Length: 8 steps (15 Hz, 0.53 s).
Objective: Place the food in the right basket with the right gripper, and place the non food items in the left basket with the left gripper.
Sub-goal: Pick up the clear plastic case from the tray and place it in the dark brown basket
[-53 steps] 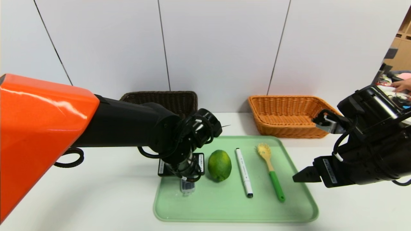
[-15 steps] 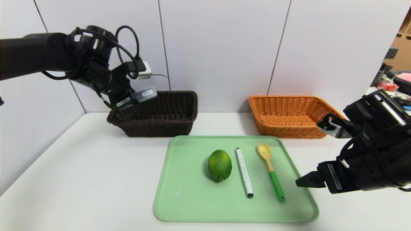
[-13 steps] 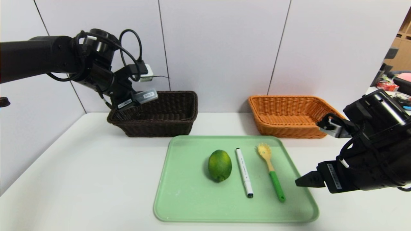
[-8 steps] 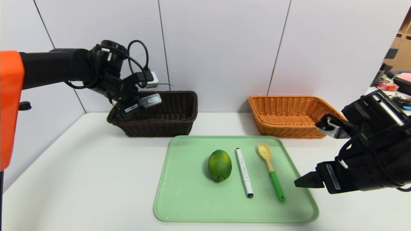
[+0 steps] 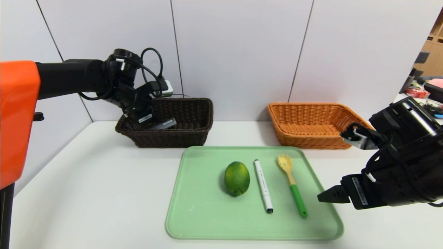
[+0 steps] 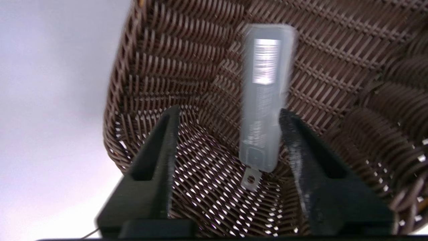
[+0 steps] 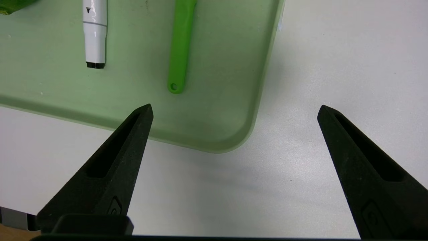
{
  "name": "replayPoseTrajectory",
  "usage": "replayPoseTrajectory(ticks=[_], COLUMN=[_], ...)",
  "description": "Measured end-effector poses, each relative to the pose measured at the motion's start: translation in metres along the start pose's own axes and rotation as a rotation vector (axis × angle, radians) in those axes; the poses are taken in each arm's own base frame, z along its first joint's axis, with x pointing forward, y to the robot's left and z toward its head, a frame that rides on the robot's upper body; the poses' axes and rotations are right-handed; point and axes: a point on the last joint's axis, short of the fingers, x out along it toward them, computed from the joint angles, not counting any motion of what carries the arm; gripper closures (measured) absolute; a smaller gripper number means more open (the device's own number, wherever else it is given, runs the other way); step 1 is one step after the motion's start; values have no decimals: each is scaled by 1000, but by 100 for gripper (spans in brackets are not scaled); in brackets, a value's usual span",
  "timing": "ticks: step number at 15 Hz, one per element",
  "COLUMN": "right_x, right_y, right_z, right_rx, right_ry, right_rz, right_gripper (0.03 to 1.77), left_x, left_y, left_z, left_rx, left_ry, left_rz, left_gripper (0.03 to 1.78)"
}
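Observation:
My left gripper (image 5: pixel 148 121) hangs over the near-left end of the dark brown left basket (image 5: pixel 173 139), its jaws open. The grey case (image 5: pixel 163 123) lies loose inside that basket; in the left wrist view the case (image 6: pixel 265 97) shows blurred beside one finger of the left gripper (image 6: pixel 229 112), against the weave. On the green tray (image 5: pixel 193 221) lie the lime (image 5: pixel 236 178), the white marker (image 5: pixel 263 185) and the yellow pasta spoon (image 5: pixel 291 185). My right gripper (image 5: pixel 323 197) waits open by the tray's near-right corner; the right gripper (image 7: pixel 234 107) holds nothing.
The orange-tan right basket (image 5: pixel 311 139) stands behind the tray's right side, against the white wall. White tabletop lies open left of the tray. In the right wrist view the marker (image 7: pixel 95 33), spoon handle (image 7: pixel 180 47) and tray corner (image 7: pixel 217 110) show.
My left gripper came down and rightward over the dark basket and opened. The grey case left its jaws and dropped into the basket. The right arm stayed put.

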Motion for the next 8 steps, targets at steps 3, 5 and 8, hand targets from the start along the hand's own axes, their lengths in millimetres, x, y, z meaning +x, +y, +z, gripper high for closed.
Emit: replayPoseTrajectory(ticks=[3, 5, 8], right_x=[0, 0, 0], right_y=[0, 0, 0], right_z=[0, 1, 1], right_rx=[1, 2, 1], right_ry=[2, -10, -18], right_rz=[0, 2, 3], right_gripper=[10, 10, 10], left_x=[0, -5, -27], left_y=[1, 3, 5], left_z=[1, 2, 6], left_rx=[-4, -44, -202], left_ry=[-10, -14, -20], left_rz=[13, 22, 26], left_gripper=[53, 43, 34])
